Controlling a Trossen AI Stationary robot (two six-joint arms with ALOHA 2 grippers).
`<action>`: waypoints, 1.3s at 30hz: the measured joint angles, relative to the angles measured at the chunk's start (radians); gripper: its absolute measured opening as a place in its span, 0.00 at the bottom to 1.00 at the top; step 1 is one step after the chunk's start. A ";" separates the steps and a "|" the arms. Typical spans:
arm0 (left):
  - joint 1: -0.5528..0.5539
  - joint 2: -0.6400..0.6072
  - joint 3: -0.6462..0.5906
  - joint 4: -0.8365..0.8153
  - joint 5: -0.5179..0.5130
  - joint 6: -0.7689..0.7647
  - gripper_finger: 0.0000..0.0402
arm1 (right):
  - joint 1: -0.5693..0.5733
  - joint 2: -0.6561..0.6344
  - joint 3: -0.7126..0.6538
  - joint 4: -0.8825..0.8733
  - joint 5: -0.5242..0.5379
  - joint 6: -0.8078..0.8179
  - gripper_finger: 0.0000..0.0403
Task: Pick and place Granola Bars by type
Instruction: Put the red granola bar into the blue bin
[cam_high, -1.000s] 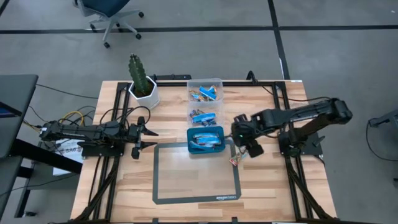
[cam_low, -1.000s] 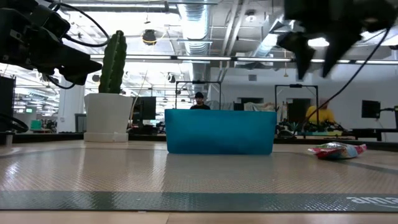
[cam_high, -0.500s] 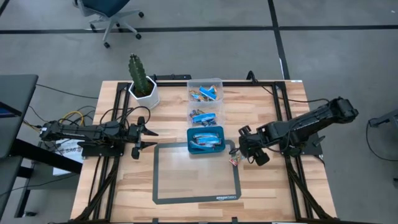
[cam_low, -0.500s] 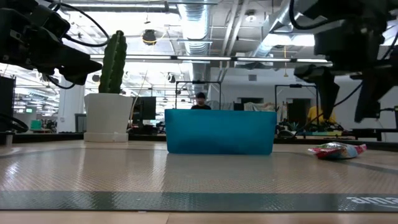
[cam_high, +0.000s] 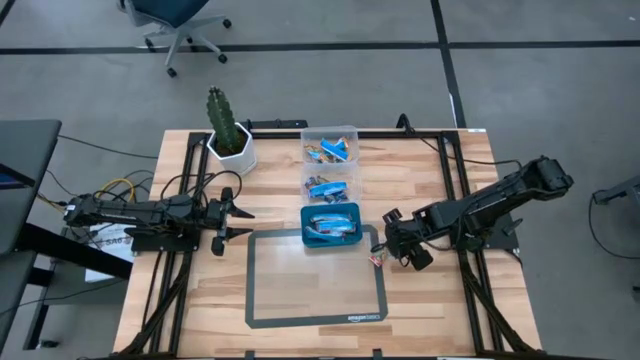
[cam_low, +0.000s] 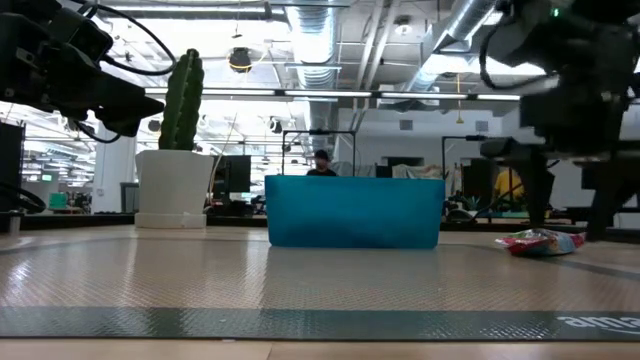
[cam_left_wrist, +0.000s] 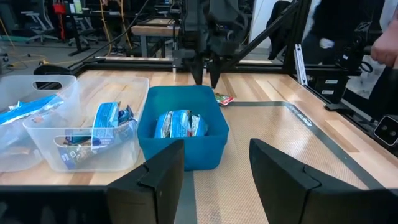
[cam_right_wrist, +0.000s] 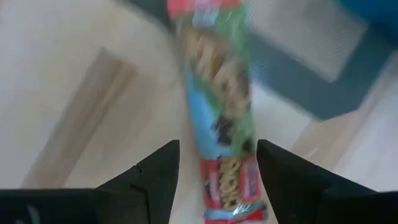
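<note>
Hovering with fingers spread, the right gripper (cam_right_wrist: 214, 180) straddles a multicoloured granola bar (cam_right_wrist: 217, 99) lying flat on the wooden table (cam_high: 440, 300) just beside the teal tray (cam_high: 330, 226) — nothing held yet. The bar looks light, its wrapper crinkly and probably slick, so pinching across the middle seems safest. The left gripper (cam_high: 228, 212) waits open, well apart.

Even overhead light in high view, soft shadows under arms. Low view backlit: ceiling strip lights (cam_low: 300, 95) glare at 12 o'clock, near mat (cam_low: 300, 325) soft-focus. Right wrist view motion-blurred, granola bar (cam_right_wrist: 217, 93) smeared; desk (cam_right_wrist: 62, 74) washed pale.
</note>
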 joint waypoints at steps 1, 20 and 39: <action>0.000 0.000 0.000 0.000 0.000 -0.004 0.43 | -0.002 0.015 -0.003 -0.002 0.000 -0.008 0.51; 0.000 0.000 0.000 0.000 0.000 -0.005 0.43 | -0.012 0.147 0.027 0.100 0.014 -0.009 0.29; 0.000 0.000 0.000 0.000 0.000 -0.004 0.43 | -0.059 -0.115 0.024 0.255 -0.097 0.297 0.22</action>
